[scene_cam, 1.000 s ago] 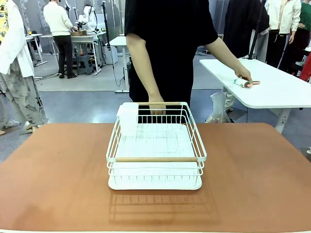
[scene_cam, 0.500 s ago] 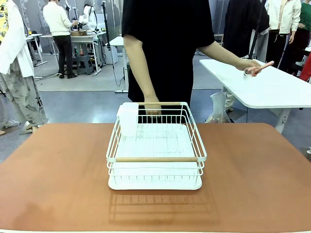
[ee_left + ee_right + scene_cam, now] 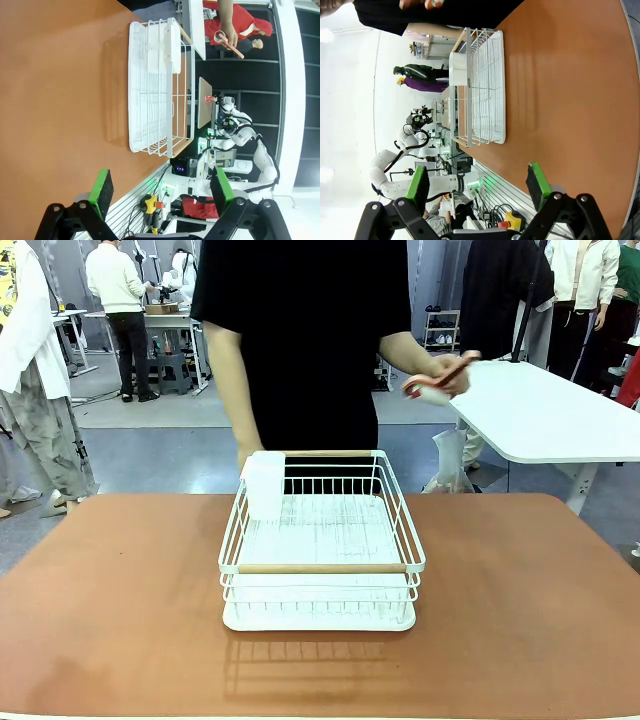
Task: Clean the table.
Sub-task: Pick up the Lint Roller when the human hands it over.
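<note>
Terracotta-topped table (image 3: pixel 120 620): one, spreading across the whole foreground of the front view, its far edge against the person (image 3: pixel 310 340).

One white wire rack (image 3: pixel 412 540) stands at the middle of the top on a white tray. It has two wooden bars, one across the near rim (image 3: pixel 320 568) and one across the far rim (image 3: pixel 330 453). One white holder (image 3: pixel 264 485) hangs at its far-left corner.

The person stands just behind the rack, and one raised hand (image 3: pixel 448 372) grips a single lint roller (image 3: pixel 430 392) with a pink handle. It is held in the air, between the person's body and one white-topped table (image 3: pixel 560 415) at the right.

Left gripper (image 3: pixel 161 182) hangs above the near edge, its two green pads wide apart with nothing between them. Right gripper (image 3: pixel 476 180) is likewise spread and empty.
</note>
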`<state>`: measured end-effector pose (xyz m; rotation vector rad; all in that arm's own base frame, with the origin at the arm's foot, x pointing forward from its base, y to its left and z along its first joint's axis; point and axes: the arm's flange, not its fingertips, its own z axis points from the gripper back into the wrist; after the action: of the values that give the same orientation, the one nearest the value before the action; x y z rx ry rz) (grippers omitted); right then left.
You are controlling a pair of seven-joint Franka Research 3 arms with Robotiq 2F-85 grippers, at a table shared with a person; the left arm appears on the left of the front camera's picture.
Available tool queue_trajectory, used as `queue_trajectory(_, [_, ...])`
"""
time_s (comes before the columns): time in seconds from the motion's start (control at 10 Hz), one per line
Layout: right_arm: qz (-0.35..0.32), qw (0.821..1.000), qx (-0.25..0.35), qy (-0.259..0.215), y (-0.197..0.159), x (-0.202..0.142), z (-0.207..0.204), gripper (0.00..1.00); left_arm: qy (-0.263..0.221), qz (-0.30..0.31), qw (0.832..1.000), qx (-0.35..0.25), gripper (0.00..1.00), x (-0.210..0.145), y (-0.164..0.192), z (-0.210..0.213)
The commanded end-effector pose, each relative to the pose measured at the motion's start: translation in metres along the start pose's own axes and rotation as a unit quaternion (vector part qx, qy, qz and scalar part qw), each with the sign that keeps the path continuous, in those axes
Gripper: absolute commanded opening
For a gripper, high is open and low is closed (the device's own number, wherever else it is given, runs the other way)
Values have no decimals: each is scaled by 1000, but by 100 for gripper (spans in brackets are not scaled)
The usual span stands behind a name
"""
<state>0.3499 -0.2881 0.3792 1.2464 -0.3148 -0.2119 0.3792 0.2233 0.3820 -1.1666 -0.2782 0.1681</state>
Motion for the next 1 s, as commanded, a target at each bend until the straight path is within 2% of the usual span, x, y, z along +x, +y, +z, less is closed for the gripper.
queue_trajectory(0.0, [4, 1000, -4, -2, 4, -1, 2, 100, -5, -4, 1000, 4, 100, 0, -2, 3])
queue_trajectory(0.9, [4, 1000, -4, -2, 4, -1, 2, 100, -5, -4, 1000, 4, 100, 0, -2, 3])
